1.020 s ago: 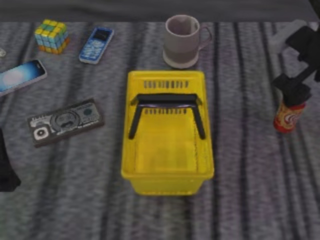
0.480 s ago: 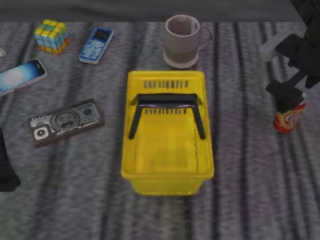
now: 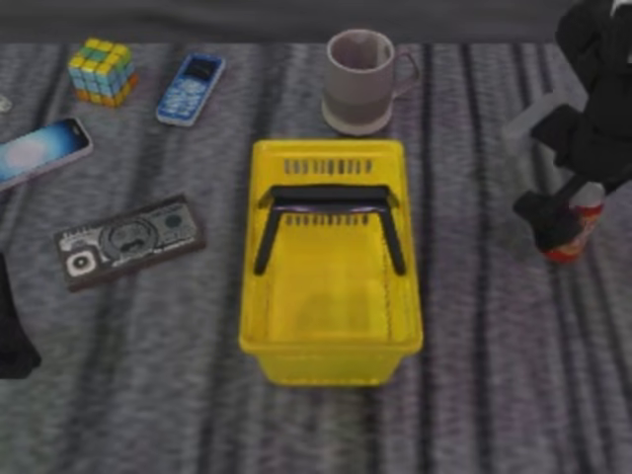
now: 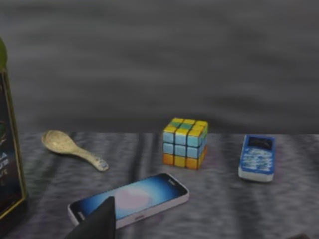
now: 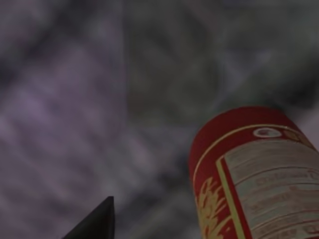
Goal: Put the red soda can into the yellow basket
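Now the red soda can (image 3: 578, 229) stands upright on the striped grey table (image 3: 494, 395) near its right edge, well apart from the yellow basket (image 3: 331, 355) at the table's middle, and most of it is covered from above by the right gripper (image 3: 553, 219), which has come down and inward over the last second so that only the can's silver top and a sliver of red side show beside the black fingers. From the right wrist view the can (image 5: 256, 174) fills the near corner with one dark fingertip (image 5: 97, 221) off to its side, so the jaws look spread rather than clamped, with no sign of contact yet. I judge this the last of the approach: closing on the can comes next, then the carry to the basket. The left gripper (image 4: 94, 224) is parked at the table's left edge, its finger state hidden
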Motion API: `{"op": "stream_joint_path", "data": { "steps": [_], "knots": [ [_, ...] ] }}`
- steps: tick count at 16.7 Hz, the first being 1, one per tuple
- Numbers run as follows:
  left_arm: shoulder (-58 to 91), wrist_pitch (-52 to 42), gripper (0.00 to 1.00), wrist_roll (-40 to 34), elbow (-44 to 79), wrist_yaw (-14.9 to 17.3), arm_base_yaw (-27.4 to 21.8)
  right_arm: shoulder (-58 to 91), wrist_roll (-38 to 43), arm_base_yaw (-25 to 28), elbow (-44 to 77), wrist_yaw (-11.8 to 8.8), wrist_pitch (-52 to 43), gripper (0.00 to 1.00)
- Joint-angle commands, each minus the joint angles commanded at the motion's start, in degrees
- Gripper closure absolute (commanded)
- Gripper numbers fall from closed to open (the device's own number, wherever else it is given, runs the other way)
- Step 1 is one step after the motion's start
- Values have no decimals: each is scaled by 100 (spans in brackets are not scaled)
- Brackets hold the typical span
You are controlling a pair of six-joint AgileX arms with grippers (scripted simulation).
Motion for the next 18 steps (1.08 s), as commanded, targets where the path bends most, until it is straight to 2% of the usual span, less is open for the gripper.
{"op": "stream_joint_path", "data": {
  "steps": [4,17,18],
  "knots": [
    [0,0,0,0,0,0,0,10,0,1,-22,0,26,0],
    [0,0,0,0,0,0,0,10,0,1,-22,0,26,98],
    [0,0,0,0,0,0,0,10,0,1,-22,0,26,100]
  ]
}}
